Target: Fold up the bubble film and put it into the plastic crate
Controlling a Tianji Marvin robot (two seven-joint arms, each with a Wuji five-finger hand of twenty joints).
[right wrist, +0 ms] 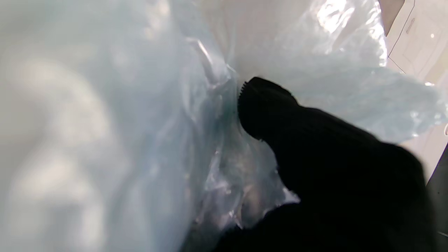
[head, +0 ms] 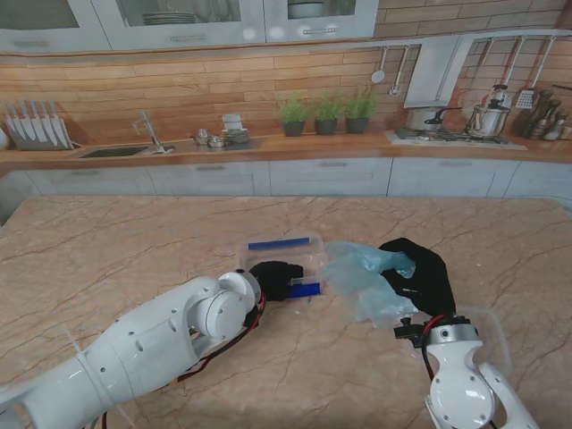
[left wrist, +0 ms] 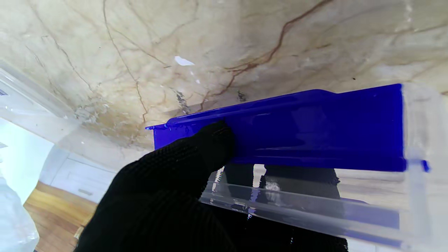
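Left hand is gripping the crate by its blue handle. Right hand is clutching crumpled film just right of the crate, none of it inside.

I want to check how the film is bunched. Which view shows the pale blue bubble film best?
The stand view: the whole pale blue bubble film shows, crumpled in the black-gloved right hand beside the clear plastic crate. The right wrist view is a blurred close-up; the left wrist view catches only an edge.

Marble table, 3 potted herbs — sink, pots
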